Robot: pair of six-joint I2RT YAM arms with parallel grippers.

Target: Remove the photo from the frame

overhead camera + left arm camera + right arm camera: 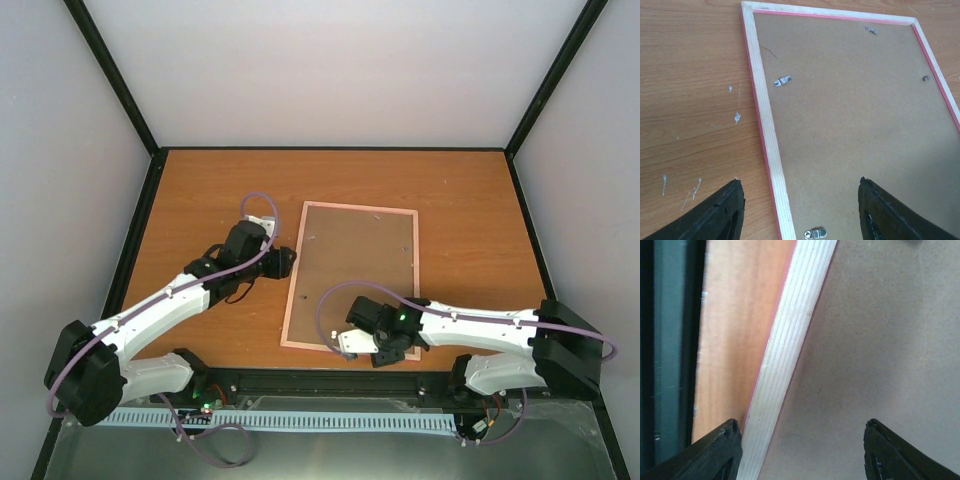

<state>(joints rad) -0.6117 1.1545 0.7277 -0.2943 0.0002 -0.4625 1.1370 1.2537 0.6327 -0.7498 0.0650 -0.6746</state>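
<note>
Black right gripper is hanging low over the near edge of the frame, its fingers spread wide and pinching nothing. One finger is sitting over the bare strip of table, the other over the brown board. That strip is narrow and the table's dark lip is lying just beside it. A sideways nudge here is likely to send the frame sliding toward the drop.

Further out, the left gripper is straddling the frame's left edge in the same way, fingers parted and holding nothing.

The frame is lying face down and flat on the table with its board uppermost. The photo is not showing anywhere; it is presumably lying under the board, inside the frame.

Metal clips are showing along the left, right and far sides. Their tabs seem to be lying wholly on the board, short of the wood, though I cannot tell this for each one.

While the board is still in the frame, several things are threatening:
- Closing either gripper on the wood is likely to lift the whole frame, not free the board.
- Prying at the board is risking a bent corner or a creased photo.
- Pushing a clip without a steadying hold is likely to spin the frame on the smooth table.
- Tilting it now is risking everything inside spilling out.
</note>
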